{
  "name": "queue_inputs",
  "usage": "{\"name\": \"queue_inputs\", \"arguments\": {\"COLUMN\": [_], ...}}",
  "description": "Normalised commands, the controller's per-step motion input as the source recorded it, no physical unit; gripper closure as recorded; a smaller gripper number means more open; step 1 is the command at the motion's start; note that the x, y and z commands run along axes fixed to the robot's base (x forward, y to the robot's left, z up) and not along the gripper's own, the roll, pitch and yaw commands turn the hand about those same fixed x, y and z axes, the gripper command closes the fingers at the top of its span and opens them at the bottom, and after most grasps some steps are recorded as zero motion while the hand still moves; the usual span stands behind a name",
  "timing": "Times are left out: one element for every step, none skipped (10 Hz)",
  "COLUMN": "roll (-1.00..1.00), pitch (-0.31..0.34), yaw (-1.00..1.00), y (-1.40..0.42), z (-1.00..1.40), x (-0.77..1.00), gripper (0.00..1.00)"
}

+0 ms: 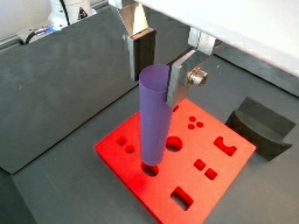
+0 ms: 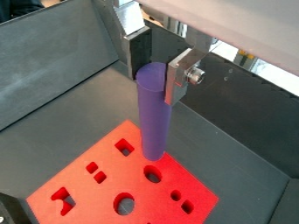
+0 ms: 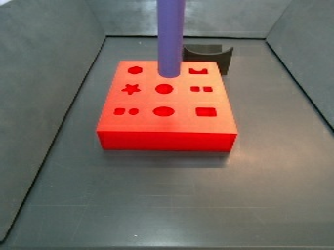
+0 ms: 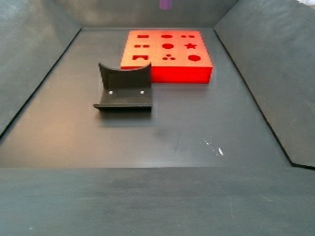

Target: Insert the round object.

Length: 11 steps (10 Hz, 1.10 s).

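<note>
In a side view the dark grey curved holder (image 4: 123, 88) sits nearest on the counter (image 4: 185, 138), with the red block (image 4: 168, 53) beyond it. The purple peg (image 1: 155, 118) stands upright, its lower end in the air well above the block's top. The gripper (image 1: 160, 63) clamps the peg's upper end: its jaws are closed on it, one finger (image 1: 184, 73) flat against its side.
</note>
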Motion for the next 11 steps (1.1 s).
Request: {"name": "queue_inputs", "arguments": {"roll": [0.08, 0.05, 0.10, 0.11, 0.18, 0.14, 0.03, 0.04, 0.08, 0.13, 0.11], "pitch": [0.000, -0.130, -0.129, -0.151, -0.157, -0.207, -0.150, -0.091, -0.090, -0.090, -0.090], "yaw": [0.00, -0.12, -0.18, -0.19, -0.24, -0.23, -0.15, -0.05, -0.04, 0.00, 0.00], "y": [0.26, 0.57, 0.78, 0.72, 0.60, 0.32, 0.02, 0.00, 0.00, 0.11, 0.13], "z": [-0.21, -0.49, -0.52, -0.55, -0.57, -0.50, -0.27, -0.16, -0.21, -0.27, -0.27], "x": [0.00, -0.04, -0.10, 0.00, 0.00, -0.03, -0.03, 0.00, 0.00, 0.00, 0.00], "gripper": [1.00, 1.00, 1.00, 1.00, 1.00, 1.00, 1.00, 1.00, 1.00, 1.00, 1.00]}}
